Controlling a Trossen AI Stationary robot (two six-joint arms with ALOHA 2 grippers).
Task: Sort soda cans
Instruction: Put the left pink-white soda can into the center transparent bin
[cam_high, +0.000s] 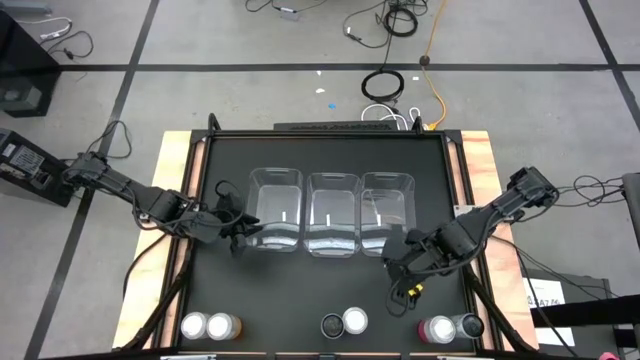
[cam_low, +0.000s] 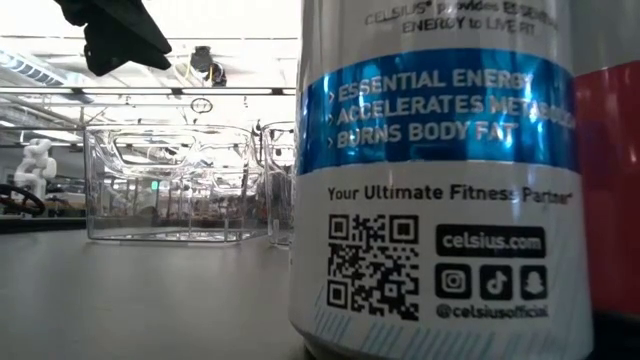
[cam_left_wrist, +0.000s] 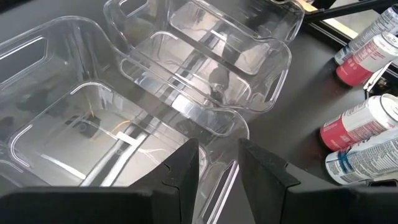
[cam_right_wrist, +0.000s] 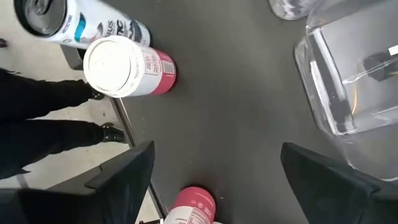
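Observation:
Six cans stand upright on their bases along the table's near edge in three pairs: an orange pair (cam_high: 205, 325), a middle pair (cam_high: 343, 322) and a pink and grey pair (cam_high: 452, 327). My right gripper (cam_high: 398, 270) hangs open over bare table between the right bin and the cans. Its wrist view shows it (cam_right_wrist: 214, 168) near a white-topped pink can (cam_right_wrist: 124, 68), a silver and blue can (cam_right_wrist: 68, 22) and a second pink can (cam_right_wrist: 193, 208). My left gripper (cam_high: 240, 232) is at the left bin's near left corner, narrowly open (cam_left_wrist: 219, 165) and empty.
Three clear plastic bins sit side by side mid-table: left (cam_high: 275, 172), middle (cam_high: 333, 176), right (cam_high: 388, 176). The silver and blue can (cam_low: 430, 180) fills the low view, with a red can (cam_low: 610, 180) beside it. A person's dark legs and shoes (cam_right_wrist: 56, 124) stand beyond the near edge.

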